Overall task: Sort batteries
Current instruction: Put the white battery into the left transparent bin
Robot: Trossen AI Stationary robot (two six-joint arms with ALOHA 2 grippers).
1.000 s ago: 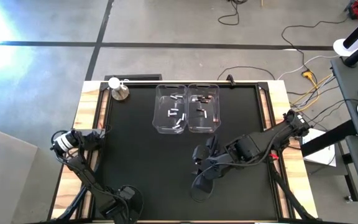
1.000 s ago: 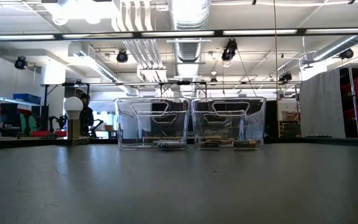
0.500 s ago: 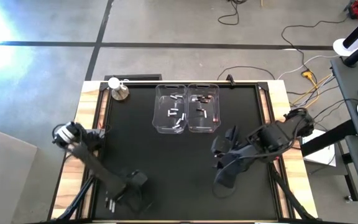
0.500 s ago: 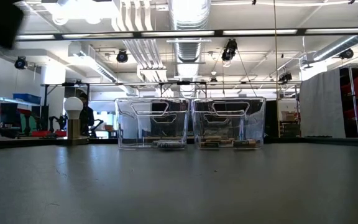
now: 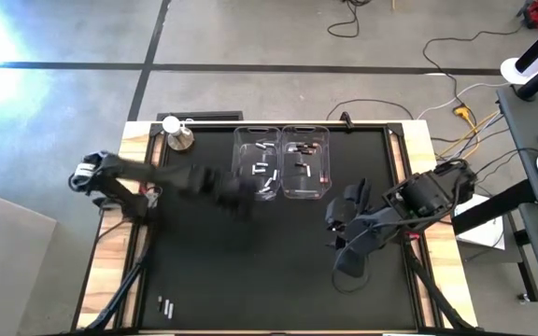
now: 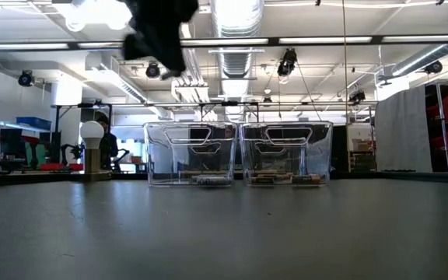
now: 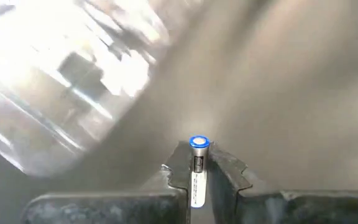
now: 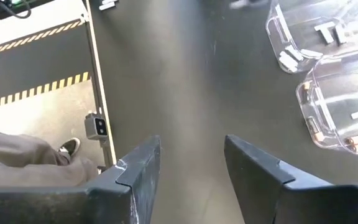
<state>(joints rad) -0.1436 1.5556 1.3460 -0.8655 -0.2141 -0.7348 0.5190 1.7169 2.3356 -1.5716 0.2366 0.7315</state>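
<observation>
— Item one, the left gripper (image 5: 236, 191): where is it sitting?

— It is showing as a dark blur just left of centre in the high view, touching the left edge of the left bin (image 5: 258, 163), and it is hanging high at the upper left of the low view. In its wrist view the fingers (image 7: 219, 168) are pinching a silvery-white battery (image 7: 197, 168), blue-ringed tip pointing outward.

— Item two, the right gripper (image 5: 337, 217)?

— It is hovering over the black table (image 5: 250, 271) at the right of centre in the high view, lower right of the bins. Its fingers (image 8: 253, 165) are standing wide apart with nothing between them.

— Item three, the bins.

— Two clear ones are standing side by side at upper centre, touching or nearly so. The left bin is holding silvery-white batteries (image 5: 265, 171); the right bin (image 5: 305, 161) is holding dark batteries (image 5: 302, 168).

— Any batteries outside the bins?

— Three loose batteries (image 5: 166, 305) are lying close together on the table at the lower left of the high view, well apart from both bins.

— Anything else for the list?

— A white light bulb in a stand is standing at the table's upper left corner. A person's leg (image 8: 23, 165) and shoe are showing at the lower left of the right wrist view, beyond the table edge.
</observation>
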